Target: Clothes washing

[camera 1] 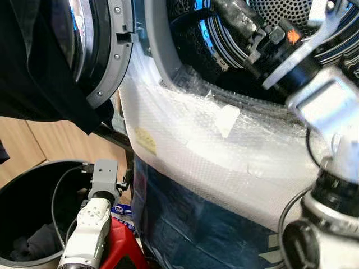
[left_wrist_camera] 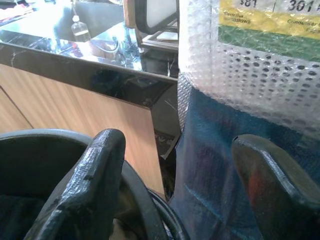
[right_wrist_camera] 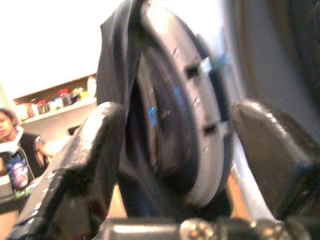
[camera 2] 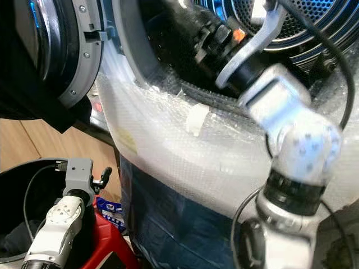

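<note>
A washing machine (camera 1: 224,151) wrapped in bubble wrap stands with its round door (camera 1: 109,50) swung open to the left. A dark garment (camera 1: 39,67) is draped over that door. My right gripper (right_wrist_camera: 172,150) is up at the drum opening (camera 1: 280,14), open with nothing in it; its view faces the door and the draped garment (right_wrist_camera: 117,60). Low on the left, my left gripper (left_wrist_camera: 175,165) hangs open and empty over the rim of a black bin (camera 1: 22,171). Dark clothes (camera 1: 39,241) lie in the bottom of the bin.
A red object (camera 1: 120,249) sits between the bin and the machine's blue-wrapped lower front (camera 1: 185,224). Wooden cabinet fronts (camera 1: 22,140) under a dark counter (left_wrist_camera: 75,65) stand behind the bin. A person (right_wrist_camera: 15,145) stands far off in the right wrist view.
</note>
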Robot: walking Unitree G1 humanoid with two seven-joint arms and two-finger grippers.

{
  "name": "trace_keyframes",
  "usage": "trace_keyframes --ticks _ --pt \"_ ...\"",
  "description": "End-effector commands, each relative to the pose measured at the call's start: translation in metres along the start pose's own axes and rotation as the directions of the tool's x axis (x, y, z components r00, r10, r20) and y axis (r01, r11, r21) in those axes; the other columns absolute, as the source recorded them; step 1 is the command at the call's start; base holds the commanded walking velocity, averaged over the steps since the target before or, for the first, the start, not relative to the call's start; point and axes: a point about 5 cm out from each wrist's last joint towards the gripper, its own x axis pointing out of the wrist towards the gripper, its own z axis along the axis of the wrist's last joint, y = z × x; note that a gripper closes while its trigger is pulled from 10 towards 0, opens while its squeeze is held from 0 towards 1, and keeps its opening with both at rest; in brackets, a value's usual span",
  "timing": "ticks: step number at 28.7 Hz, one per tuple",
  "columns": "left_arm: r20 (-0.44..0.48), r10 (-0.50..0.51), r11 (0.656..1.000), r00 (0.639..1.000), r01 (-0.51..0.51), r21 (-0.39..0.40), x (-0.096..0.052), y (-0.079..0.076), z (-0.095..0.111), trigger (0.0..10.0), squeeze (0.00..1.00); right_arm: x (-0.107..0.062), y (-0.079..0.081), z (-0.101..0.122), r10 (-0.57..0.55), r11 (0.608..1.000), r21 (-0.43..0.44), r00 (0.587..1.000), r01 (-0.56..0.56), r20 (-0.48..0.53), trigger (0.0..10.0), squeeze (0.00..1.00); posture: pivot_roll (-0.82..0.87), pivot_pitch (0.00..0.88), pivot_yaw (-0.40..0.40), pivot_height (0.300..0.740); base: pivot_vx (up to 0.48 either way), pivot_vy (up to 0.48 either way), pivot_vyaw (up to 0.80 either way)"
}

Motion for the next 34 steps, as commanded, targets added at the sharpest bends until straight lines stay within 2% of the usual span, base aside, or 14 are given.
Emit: trace_keyframes --ticks 1,6,14,18,19,21,23,25,27,28,29,30,31,34 --pt "0.009 -0.022 1.000 1.000 0.022 -0.010 0.003 -0.004 0.003 10.0 0.00 -0.006 0.016 -0.002 0.089 0.996 0.002 0.996 -0.089 0.006 10.0 0.00 -0.03 0.000 -0.041 0.740 0.000 0.000 0.00" --pt "0.009 -0.026 1.000 1.000 0.026 -0.008 0.003 -0.005 0.003 10.0 0.00 -0.031 0.034 -0.033 0.164 0.983 0.098 0.985 -0.157 -0.060 10.0 0.00 -0.04 0.000 -0.044 0.740 0.000 0.000 0.00" --pt "0.021 -0.017 1.000 1.000 0.017 -0.013 0.002 -0.005 0.005 10.0 0.00 -0.091 0.032 -0.100 0.127 0.975 0.212 0.939 -0.059 -0.320 10.0 0.00 -0.03 0.000 -0.056 0.740 0.000 0.000 0.00" --pt "0.096 0.020 1.000 0.995 -0.018 -0.019 -0.002 0.004 0.018 10.0 0.00 -0.156 0.019 -0.174 0.090 0.981 0.187 0.739 0.050 -0.668 10.0 0.00 -0.01 0.000 -0.048 0.740 0.000 0.000 0.00" --pt "0.096 0.020 1.000 0.995 -0.018 -0.019 -0.002 0.004 0.018 10.0 0.00 -0.156 0.019 -0.174 0.090 0.981 0.187 0.739 0.050 -0.668 10.0 0.00 -0.01 0.000 -0.048 0.740 0.000 0.000 0.00" --pt "0.116 0.030 0.999 0.993 -0.028 -0.017 -0.004 0.008 0.022 10.0 0.00 -0.176 0.014 -0.193 0.077 0.980 0.178 0.668 0.084 -0.740 10.0 0.00 0.00 0.000 -0.040 0.740 0.000 0.000 0.00" --pt "0.115 0.048 0.999 0.992 -0.047 -0.008 -0.009 0.015 0.023 10.0 0.00 -0.209 0.000 -0.226 -0.013 0.985 0.076 0.498 0.156 -0.867 10.0 0.00 0.01 0.000 -0.038 0.740 0.000 0.000 0.00" --pt "0.116 0.071 0.997 0.991 -0.071 -0.006 -0.017 0.021 0.024 10.0 0.00 -0.248 -0.015 -0.254 -0.153 0.982 -0.114 0.277 0.149 -0.949 10.0 0.00 0.02 0.009 -0.037 0.740 0.000 0.000 0.00" --pt "0.118 0.082 0.997 0.990 -0.083 -0.003 -0.021 0.024 0.024 10.0 0.00 -0.263 -0.020 -0.262 -0.183 0.971 -0.142 0.214 0.192 -0.960 10.0 0.00 0.03 0.009 -0.034 0.740 0.000 0.000 0.00" --pt "0.117 0.099 0.995 0.988 -0.099 -0.014 -0.027 0.028 0.025 10.0 0.00 -0.280 -0.035 -0.275 -0.298 0.931 -0.260 0.121 0.255 -0.947 10.0 0.00 0.04 0.015 -0.033 0.740 0.000 0.000 0.00" --pt "0.117 0.105 0.994 0.988 -0.104 -0.018 -0.030 0.029 0.025 10.0 0.00 -0.285 -0.038 -0.279 -0.330 0.917 -0.295 0.096 0.270 -0.939 10.0 0.00 0.04 0.015 -0.033 0.740 0.000 0.000 0.00" --pt "0.109 0.102 0.995 0.989 -0.100 -0.024 -0.036 0.030 0.028 10.0 0.00 -0.296 -0.042 -0.291 -0.373 0.880 -0.346 0.022 0.327 -0.928 10.0 0.00 0.06 0.007 -0.028 0.740 0.000 0.000 0.00" --pt "0.109 0.102 0.995 0.989 -0.100 -0.024 -0.036 0.030 0.028 10.0 0.00 -0.296 -0.042 -0.291 -0.373 0.880 -0.346 0.022 0.327 -0.928 10.0 0.00 0.06 0.007 -0.028 0.740 0.000 0.000 0.00" --pt "0.095 0.072 0.997 0.993 -0.070 -0.018 -0.045 0.029 0.032 10.0 0.00 -0.317 -0.041 -0.309 -0.405 0.871 -0.434 -0.162 0.232 -0.900 10.0 0.00 0.08 0.002 -0.018 0.740 0.000 0.000 0.00"
